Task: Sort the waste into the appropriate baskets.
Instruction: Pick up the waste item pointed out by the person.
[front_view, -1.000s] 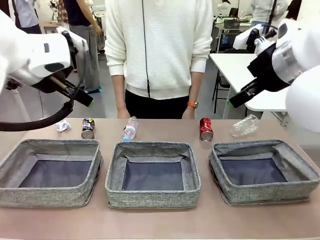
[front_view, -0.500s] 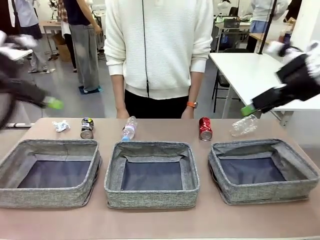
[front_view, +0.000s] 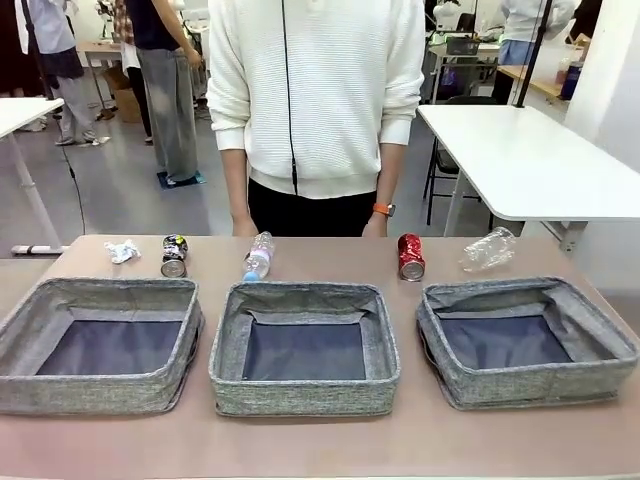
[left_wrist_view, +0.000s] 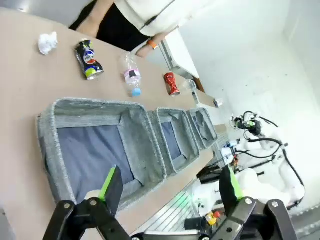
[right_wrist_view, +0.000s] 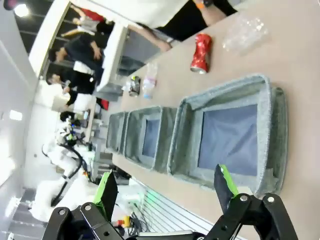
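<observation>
Both arms have swung clear of the far row of litter since a second ago, and each wrist camera now looks down on the worktop (front_view: 320, 445) from above. Your left tool (left_wrist_view: 169, 181) stands wide, with nothing between its green pads. Your right tool (right_wrist_view: 165, 184) is just as wide and just as empty.

Take the middle basket (front_view: 305, 292) as your mark. The other two flank it closely, the left basket (front_view: 100, 288) on one side and the right basket (front_view: 520, 290) on the other. All the waste lies on the worktop beyond the middle basket, on the person's (front_view: 315, 100) side:
- The clear bottle with the blue cap (front_view: 260, 257) lies just behind its far left corner.
- The black-silver can (front_view: 175, 256) lies on its side farther left.
- The crumpled paper wad (front_view: 124, 251) sits farthest left.
- The red can (front_view: 411, 257) lies just past its far right corner.
- The crushed clear bottle (front_view: 489, 250) is farther right again — behind the right basket.
</observation>
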